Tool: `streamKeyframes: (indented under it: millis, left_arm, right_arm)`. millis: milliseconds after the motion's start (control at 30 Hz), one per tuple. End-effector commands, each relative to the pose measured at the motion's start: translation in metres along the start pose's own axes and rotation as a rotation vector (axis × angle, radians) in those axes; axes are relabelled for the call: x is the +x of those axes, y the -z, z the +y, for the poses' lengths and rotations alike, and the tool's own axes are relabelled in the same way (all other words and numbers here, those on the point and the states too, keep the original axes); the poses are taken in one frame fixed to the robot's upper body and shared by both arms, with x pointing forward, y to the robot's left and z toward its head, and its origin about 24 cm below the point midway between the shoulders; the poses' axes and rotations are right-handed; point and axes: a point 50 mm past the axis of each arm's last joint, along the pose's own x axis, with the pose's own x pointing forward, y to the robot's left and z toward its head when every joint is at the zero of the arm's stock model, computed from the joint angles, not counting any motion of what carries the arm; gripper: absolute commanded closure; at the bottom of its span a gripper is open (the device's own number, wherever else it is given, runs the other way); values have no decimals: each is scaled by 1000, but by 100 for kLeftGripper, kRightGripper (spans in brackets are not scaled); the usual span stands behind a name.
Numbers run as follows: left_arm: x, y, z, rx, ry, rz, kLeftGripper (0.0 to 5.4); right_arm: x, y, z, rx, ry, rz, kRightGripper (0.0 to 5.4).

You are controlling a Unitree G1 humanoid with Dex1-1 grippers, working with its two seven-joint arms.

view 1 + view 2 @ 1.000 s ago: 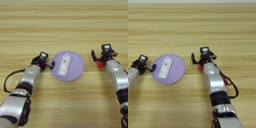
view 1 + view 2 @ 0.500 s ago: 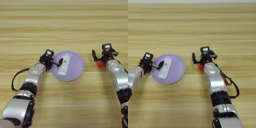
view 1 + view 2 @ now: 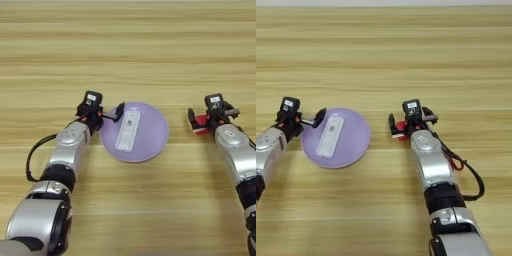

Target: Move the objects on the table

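A round lilac plate (image 3: 150, 140) lies at the table's middle with a flat white remote-like bar (image 3: 127, 130) resting on it. My left gripper (image 3: 106, 114) is at the plate's left rim, open, one black finger (image 3: 120, 110) reaching over the edge. A small red cube (image 3: 202, 121) sits on the wood to the right, between the spread fingers of my open right gripper (image 3: 210, 118), close to its left finger (image 3: 191, 118). The short blue stick is not visible in either view.
The light-wood table (image 3: 130, 45) stretches wide behind and in front of both arms. A black cable (image 3: 468, 172) loops beside my right forearm, and another (image 3: 31, 155) beside my left one.
My left gripper has risen at the plate's left rim. Plate, bar and cube have stayed in place; my right gripper has moved slightly.
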Motion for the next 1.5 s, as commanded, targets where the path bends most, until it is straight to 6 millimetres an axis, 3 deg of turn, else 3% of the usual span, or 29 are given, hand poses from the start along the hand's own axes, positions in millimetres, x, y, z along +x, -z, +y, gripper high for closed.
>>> streamKeyframes:
  millis: [33,500,933,1500]
  left_arm:
    - [5,-16,4,-30,-68,-92,3]
    - [3,-32,22,-50,-230,-201,3]
    - [5,-31,16,-54,-229,-202,3]
    - [6,-31,12,-57,-223,-200,3]
  right_arm:
    - [0,4,-6,-29,-32,30,0]
    - [0,12,-4,-56,-116,55,0]
    - [4,25,-8,-71,-147,188,0]
    - [10,27,-5,-75,-188,196,0]
